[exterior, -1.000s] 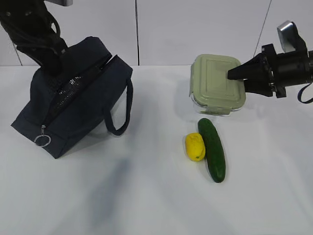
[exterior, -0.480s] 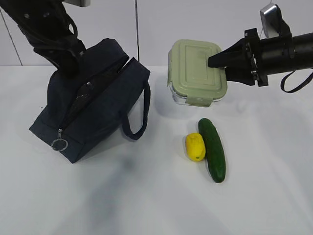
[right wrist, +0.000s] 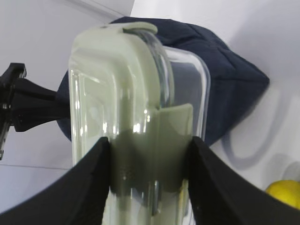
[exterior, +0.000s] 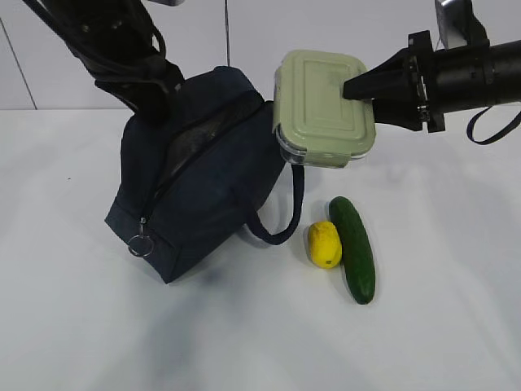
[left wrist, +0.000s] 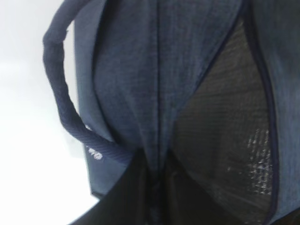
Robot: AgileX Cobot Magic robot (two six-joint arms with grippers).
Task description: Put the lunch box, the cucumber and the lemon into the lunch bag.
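1. The boxy dark navy fabric lunch bag (exterior: 203, 179) sits tilted on the white table (exterior: 98, 326), its top zipper parted so the dark mesh lining shows. A metal ring pull (exterior: 140, 245) hangs at its near lower corner, and one loop handle (exterior: 281, 220) droops off its right side toward the fruit.
2. The left gripper (exterior: 151, 102) is at the bag's upper back edge; from the wrist view its black fingers (left wrist: 136, 197) are clenched tight on a fold of the navy cloth beside the opening.
3. The rectangular clear lunch box (exterior: 323, 106) with a pale sage-green snap-on lid is held in the air just right of the bag's upper edge, tipped so the lid faces the room, overlapping the bag's top corner from where I stand.
4. The right gripper (exterior: 362, 85) reaches in from the bag's far right, its black fingers (right wrist: 93, 187) grasping the lunch box across one end, one on the lid side and one on the clear base.
5. The long dark green cucumber (exterior: 353, 248) lies on the table right of the bag, below the lunch box.
6. The small bright yellow oval lemon (exterior: 324, 243) rests touching the cucumber's left side, between it and the bag's handle.
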